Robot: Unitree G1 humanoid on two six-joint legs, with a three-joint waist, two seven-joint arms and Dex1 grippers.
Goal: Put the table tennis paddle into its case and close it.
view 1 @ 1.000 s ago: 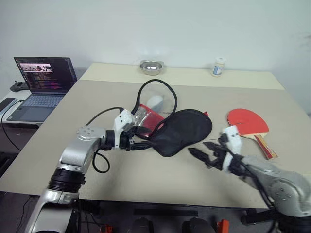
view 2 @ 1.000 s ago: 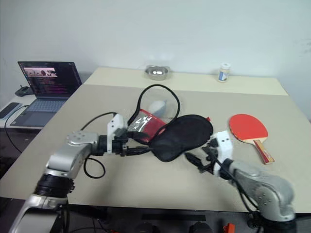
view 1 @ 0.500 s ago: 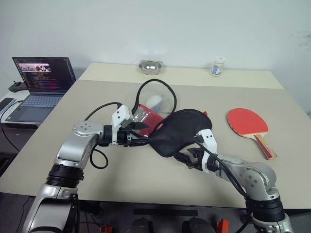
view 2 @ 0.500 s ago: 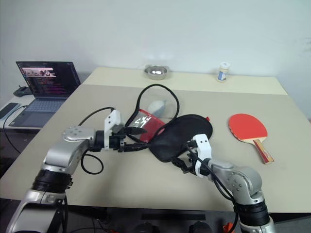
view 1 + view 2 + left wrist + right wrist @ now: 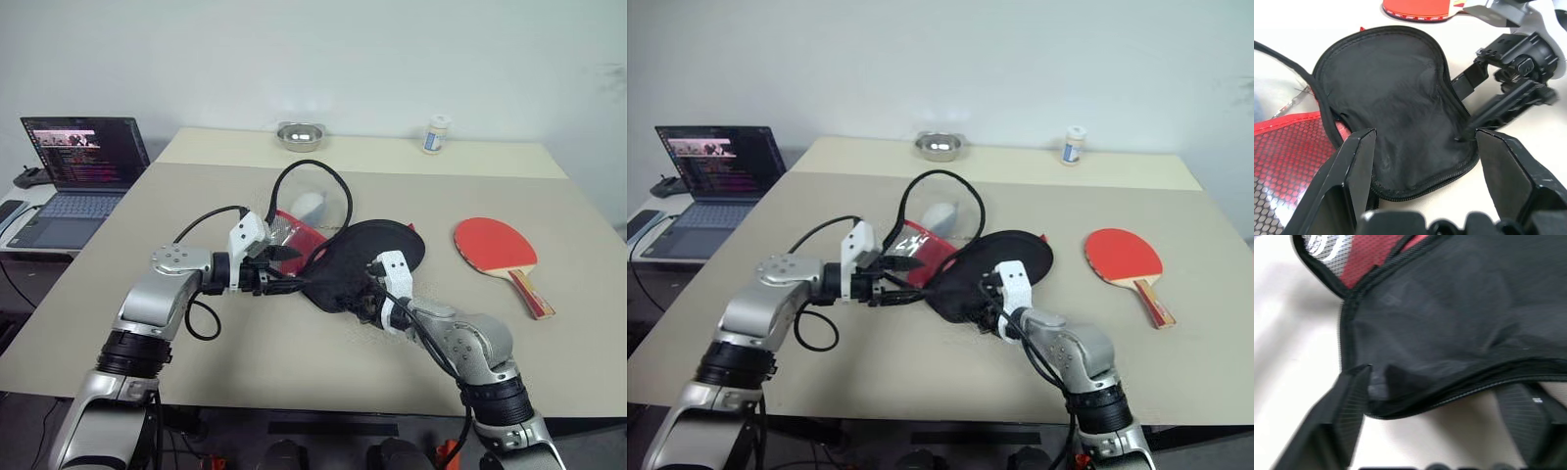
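Note:
The case lies open mid-table, its black flap (image 5: 377, 257) spread beside the red mesh half (image 5: 294, 238). My left gripper (image 5: 289, 271) is at the case's narrow end, open, with its fingers (image 5: 1347, 186) on either side of the flap's tip. My right gripper (image 5: 360, 305) is at the flap's near rim (image 5: 1449, 394); its fingers stand apart with the zipper edge between them, and it also shows in the left wrist view (image 5: 1484, 105). The table tennis paddle (image 5: 493, 244) lies red side up to the right, untouched, handle toward the near edge.
The black rim of the case's red mesh half loops around a white object (image 5: 312, 204). At the table's back stand a metal bowl (image 5: 301, 134) and a small white bottle (image 5: 437, 134). An open laptop (image 5: 78, 162) sits on a side table at left.
My right gripper has swung left and forward from the open table to the case's near rim, and its fingers have drawn somewhat closer together. The left gripper has stayed in place.

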